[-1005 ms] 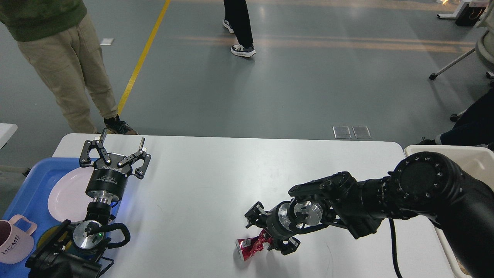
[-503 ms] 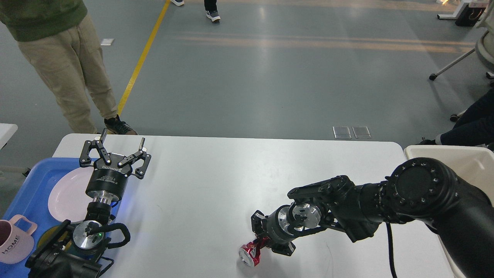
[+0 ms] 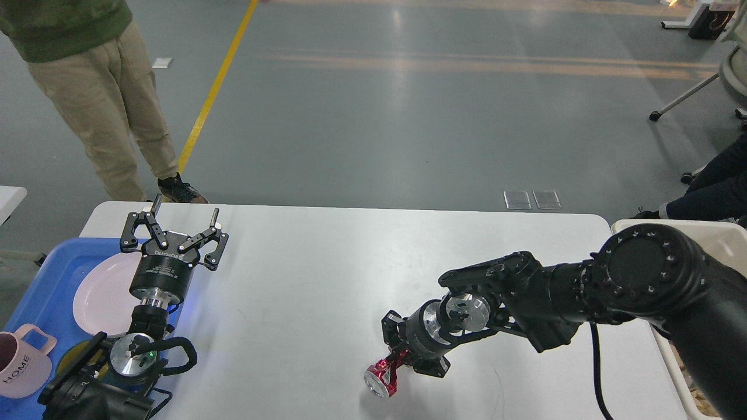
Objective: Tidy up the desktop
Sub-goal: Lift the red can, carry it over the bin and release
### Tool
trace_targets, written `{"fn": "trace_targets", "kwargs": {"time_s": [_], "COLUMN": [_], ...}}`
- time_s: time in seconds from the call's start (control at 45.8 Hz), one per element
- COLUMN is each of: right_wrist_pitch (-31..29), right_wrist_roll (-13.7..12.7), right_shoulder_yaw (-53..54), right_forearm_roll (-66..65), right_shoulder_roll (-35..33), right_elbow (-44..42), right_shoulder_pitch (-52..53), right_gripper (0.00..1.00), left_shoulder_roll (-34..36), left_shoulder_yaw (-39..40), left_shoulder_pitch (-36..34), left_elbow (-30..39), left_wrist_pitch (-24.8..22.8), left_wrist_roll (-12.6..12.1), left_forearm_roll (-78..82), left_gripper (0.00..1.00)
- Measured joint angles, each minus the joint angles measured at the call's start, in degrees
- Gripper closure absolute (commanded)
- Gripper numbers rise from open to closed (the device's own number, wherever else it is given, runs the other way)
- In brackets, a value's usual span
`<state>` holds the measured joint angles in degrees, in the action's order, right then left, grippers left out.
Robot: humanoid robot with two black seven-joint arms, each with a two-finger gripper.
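The white desktop (image 3: 327,262) fills the lower half of the head view. Near its front edge is a crushed red drink can (image 3: 380,378), its silver end facing me. My right gripper (image 3: 400,364) is shut on the can, reaching in from the right with its fingers pointing left and down. Whether the can rests on the surface or hangs just above it is unclear. My left gripper (image 3: 184,214) is held level and open at the left edge of the desktop, with nothing between its fingers.
A blue tray (image 3: 46,291) at the left holds a pale pink plate (image 3: 102,294) and a pink mug (image 3: 20,367). A beige bin (image 3: 726,239) stands off the right end. A person in khaki trousers (image 3: 99,99) stands behind the far left corner.
My right gripper has closed on the can and turned it from lying sideways to end-on toward me, shifting slightly right. The left arm has not moved. A walker in the background has left.
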<state>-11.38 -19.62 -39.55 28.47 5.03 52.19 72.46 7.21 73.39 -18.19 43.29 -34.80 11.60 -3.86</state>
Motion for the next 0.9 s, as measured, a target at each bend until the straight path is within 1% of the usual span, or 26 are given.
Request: {"fn": "trace_targets", "kwargs": {"time_s": [0.153,0.306,0.372,0.437,0.459,0.503,0.546,0.634,0.721,0.787,0.896], "right_wrist_pitch": [-1.3,-3.8,-5.85,-9.51,-12.0,-14.55,-16.87,-20.13,-21.96,-23.74,-26.35], "right_wrist_roll": [-0.07,0.52,0.87,1.55,2.3,3.43,5.3,10.95,14.92,16.07,16.82], "right_shoulder_yaw": [-3.21,-13.4,-17.78,-21.33,-23.15,-25.04,-27.12,-31.79,-36.0,-38.84,-41.17], "right_forearm_roll": [-0.01,-0.1,-0.15,-0.49,-0.81,-1.35,-2.7,-7.99,-12.39,-14.12,-15.1], "right_shoulder_roll": [-5.3,-9.83,-11.07,-12.5,-13.44,-14.46,-15.64,-18.26,-19.3,-19.44,-19.59], "right_elbow": [7.81,17.95,21.69,24.47,25.63,26.75,28.13,31.67,34.15,34.96,35.54], "right_shoulder_pitch": [8.24,21.65,27.42,32.87,35.72,38.65,41.91,49.92,55.74,58.24,59.93], "right_gripper": [1.0,1.0,1.0,1.0,1.0,1.0,1.0,1.0,1.0,1.0,1.0], "left_shoulder_roll": [0.0,0.0,0.0,0.0,0.0,0.0,0.0,0.0,0.0,0.0,0.0], "left_shoulder_yaw": [0.0,0.0,0.0,0.0,0.0,0.0,0.0,0.0,0.0,0.0,0.0], "left_shoulder_pitch": [0.0,0.0,0.0,0.0,0.0,0.0,0.0,0.0,0.0,0.0,0.0], "left_elbow": [0.0,0.02,0.04,0.04,0.04,0.04,0.04,0.04,0.04,0.04,0.04], "left_wrist_pitch": [0.0,0.0,0.0,0.0,0.0,0.0,0.0,0.0,0.0,0.0,0.0], "left_wrist_roll": [0.0,0.0,0.0,0.0,0.0,0.0,0.0,0.0,0.0,0.0,0.0], "left_forearm_roll": [0.0,0.0,0.0,0.0,0.0,-0.01,-0.01,0.0,0.0,-0.01,0.0], "left_gripper": [0.04,0.04,0.04,0.04,0.04,0.04,0.04,0.04,0.04,0.04,0.04]}}
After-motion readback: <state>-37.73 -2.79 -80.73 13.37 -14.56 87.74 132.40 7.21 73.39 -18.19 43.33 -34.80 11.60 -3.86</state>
